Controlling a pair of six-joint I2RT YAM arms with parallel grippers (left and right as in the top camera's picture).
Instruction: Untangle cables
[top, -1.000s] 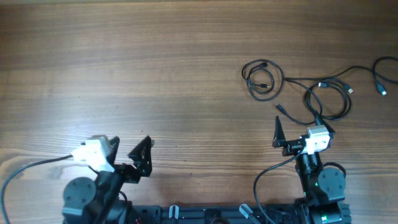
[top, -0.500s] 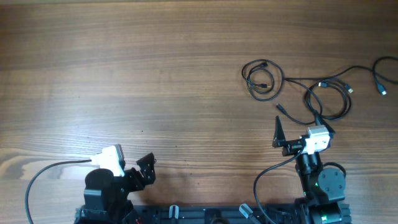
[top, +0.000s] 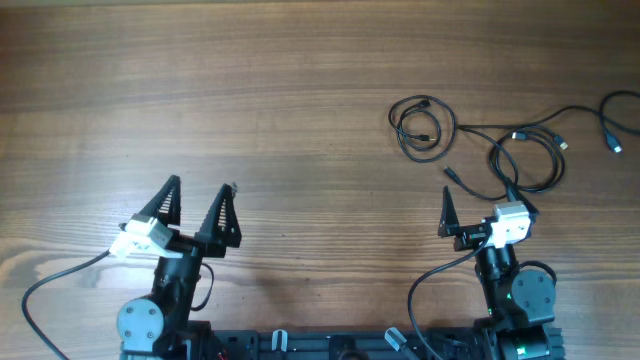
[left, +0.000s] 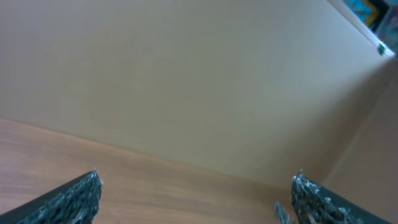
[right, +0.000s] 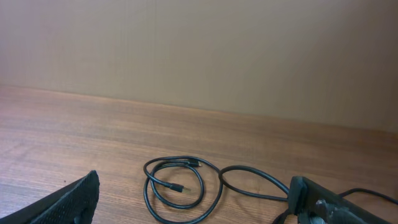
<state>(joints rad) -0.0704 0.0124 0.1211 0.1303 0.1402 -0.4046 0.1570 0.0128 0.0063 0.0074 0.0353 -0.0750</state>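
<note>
Both arms are raised at the near edge of the table (top: 250, 90). The left claw (top: 200, 186) is spread wide and empty, aimed over bare wood, well apart from the cables (top: 480, 130). Those lie far right: a small coil (top: 420, 127) strung to a bigger loop (top: 525, 138), with one more end trailing toward the edge. The right claw (top: 483, 205) is spread too and holds nothing; it sits just beside that loop — best placed, I'd say, for the first pick — and nothing is lifted yet.

left claw (top: 200, 186): jaws spread wide | right claw (top: 486, 203): jaws spread wide, empty
</note>
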